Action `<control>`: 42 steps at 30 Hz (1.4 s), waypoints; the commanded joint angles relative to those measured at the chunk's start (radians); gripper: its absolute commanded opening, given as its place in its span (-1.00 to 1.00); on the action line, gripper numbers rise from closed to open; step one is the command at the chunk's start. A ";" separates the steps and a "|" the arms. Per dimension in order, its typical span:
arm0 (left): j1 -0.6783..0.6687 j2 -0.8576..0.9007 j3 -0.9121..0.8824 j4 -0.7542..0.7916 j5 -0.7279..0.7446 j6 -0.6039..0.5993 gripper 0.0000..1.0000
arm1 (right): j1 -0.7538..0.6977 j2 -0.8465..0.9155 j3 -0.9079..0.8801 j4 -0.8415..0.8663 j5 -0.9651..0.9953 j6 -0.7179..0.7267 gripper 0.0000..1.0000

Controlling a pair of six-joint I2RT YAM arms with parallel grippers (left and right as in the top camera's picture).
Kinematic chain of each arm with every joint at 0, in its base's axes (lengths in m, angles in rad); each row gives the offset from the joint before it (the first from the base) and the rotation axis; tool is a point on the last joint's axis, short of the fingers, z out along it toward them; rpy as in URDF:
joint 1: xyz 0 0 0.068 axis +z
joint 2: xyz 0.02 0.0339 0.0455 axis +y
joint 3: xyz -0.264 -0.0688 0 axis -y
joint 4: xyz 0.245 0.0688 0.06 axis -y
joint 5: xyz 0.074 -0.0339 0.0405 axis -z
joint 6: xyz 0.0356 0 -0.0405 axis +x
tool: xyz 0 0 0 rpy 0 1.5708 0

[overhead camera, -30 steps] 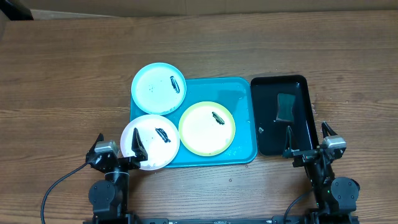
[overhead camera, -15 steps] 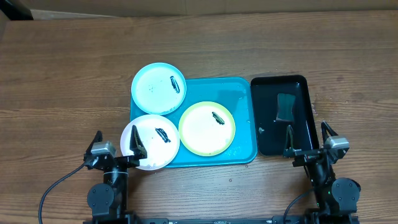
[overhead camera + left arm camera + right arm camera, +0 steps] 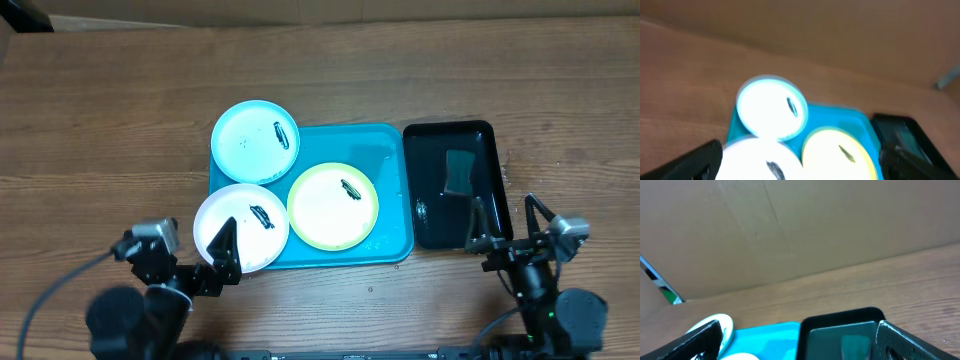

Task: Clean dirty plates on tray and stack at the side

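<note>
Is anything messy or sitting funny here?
Yes. All three plates carry a dark smear. The light blue plate hangs over the far edge and the white plate over the left edge of the turquoise tray; only the yellow-green plate sits fully inside.

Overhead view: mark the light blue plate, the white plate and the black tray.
light blue plate [image 3: 250, 146], overhead view, on the bare middle of the plate.
white plate [image 3: 248, 236], overhead view, on the bare middle of the plate.
black tray [image 3: 447, 126], overhead view, on its far rim.
</note>
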 commanded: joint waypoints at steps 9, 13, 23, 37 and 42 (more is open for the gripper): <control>-0.006 0.721 0.677 -0.678 0.185 0.073 1.00 | -0.004 0.750 0.818 -0.681 -0.145 0.034 1.00; -0.006 0.869 0.726 -0.700 0.286 0.055 0.99 | -0.004 1.043 1.155 -0.948 -0.167 0.028 1.00; -0.016 1.130 0.726 -0.689 0.354 0.119 -0.92 | 0.124 1.390 1.415 -1.080 -0.225 -0.148 0.20; -0.227 1.188 0.726 -0.626 0.028 0.080 -0.33 | 0.446 1.856 1.414 -0.905 0.066 -0.239 -0.05; -0.259 1.188 0.726 -0.605 0.012 0.079 -0.29 | 0.449 1.984 1.414 -0.853 0.065 -0.259 -0.07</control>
